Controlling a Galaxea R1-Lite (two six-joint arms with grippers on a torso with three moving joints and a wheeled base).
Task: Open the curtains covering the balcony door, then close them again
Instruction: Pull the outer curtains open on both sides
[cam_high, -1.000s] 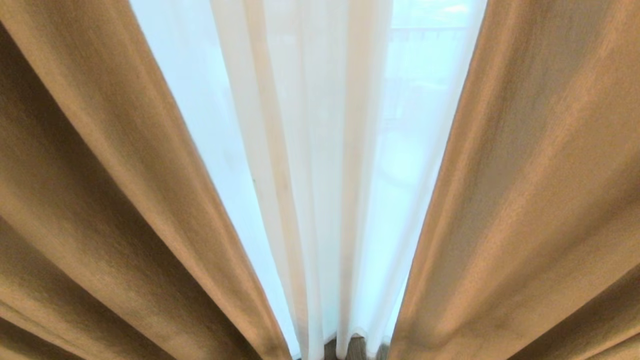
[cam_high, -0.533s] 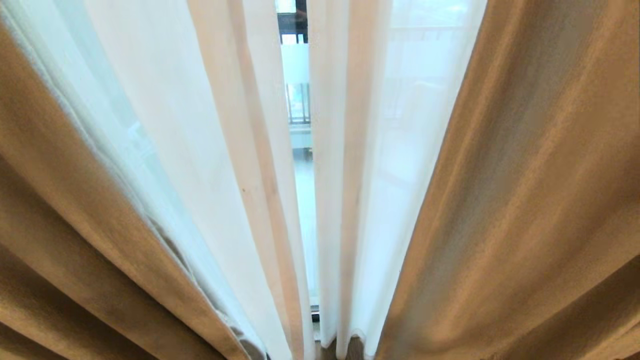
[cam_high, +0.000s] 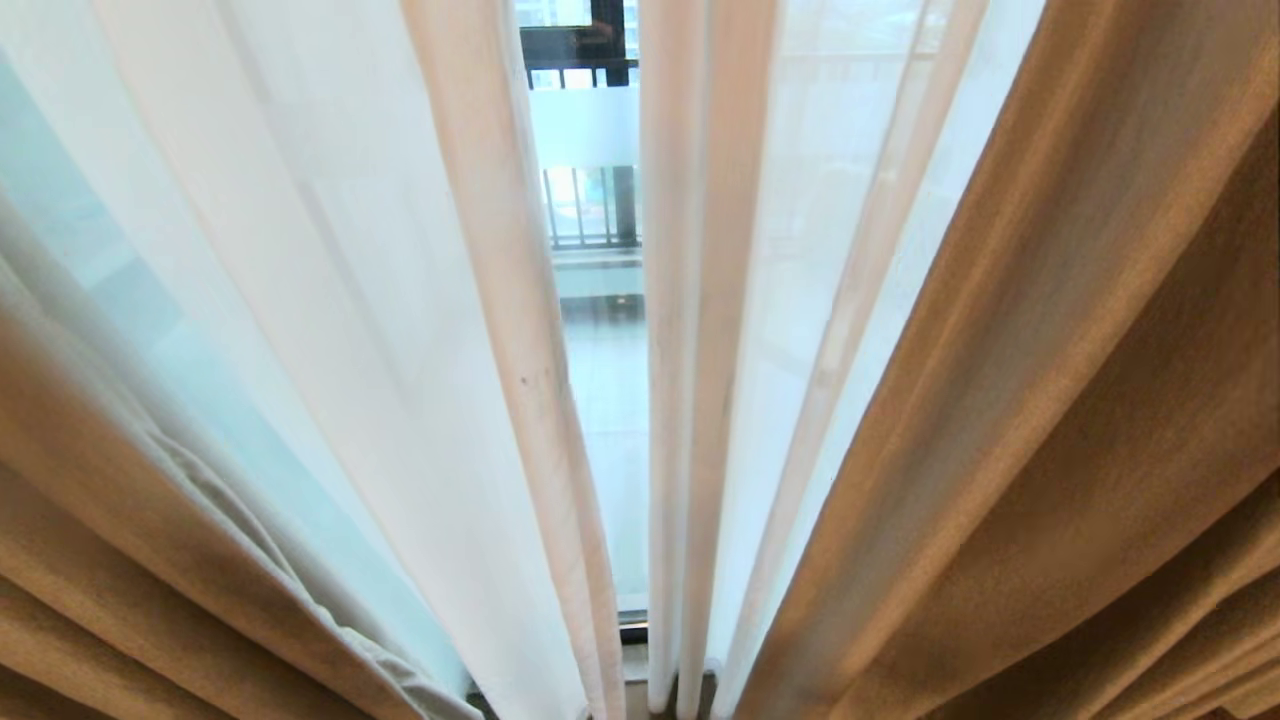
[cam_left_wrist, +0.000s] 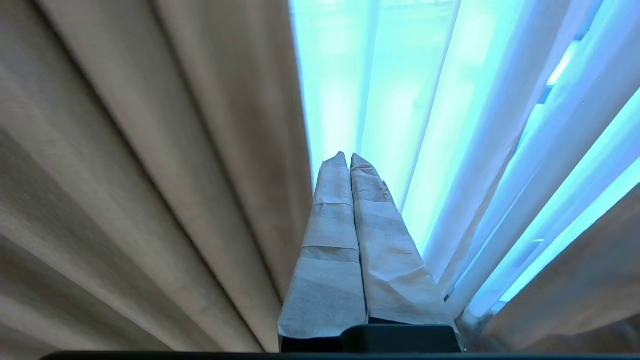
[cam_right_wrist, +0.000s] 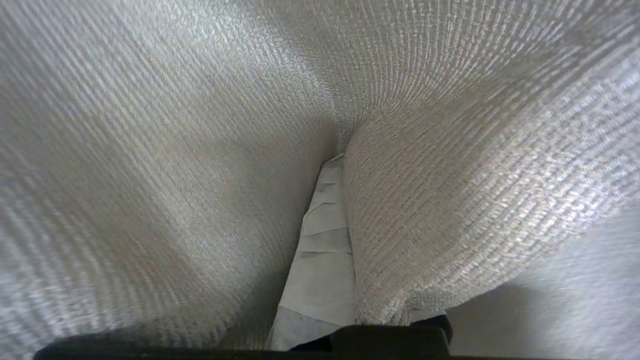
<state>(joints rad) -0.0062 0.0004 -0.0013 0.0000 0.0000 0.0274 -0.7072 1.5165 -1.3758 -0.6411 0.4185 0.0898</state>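
Curtains (cam_high: 1080, 330): heavy, soft, slippery; I'd take a fold near its edge. Right gripper (cam_right_wrist: 345, 165) pinches fabric (left gripper (cam_left_wrist: 346, 159) closed, empty).

We count two heavy beige woven curtain panels (cam_high: 1050, 380), one at each side of the head view. Between them hang two thin sheer white layers (cam_high: 380, 300), parted by one narrow gap. Through that gap we see one glass balcony door (cam_high: 605, 400) crossed by one frosted horizontal band (cam_high: 585, 127). We count two tape-wrapped grippers: the left gripper (cam_left_wrist: 348, 156) and the right gripper (cam_right_wrist: 339, 161), one per wrist view.
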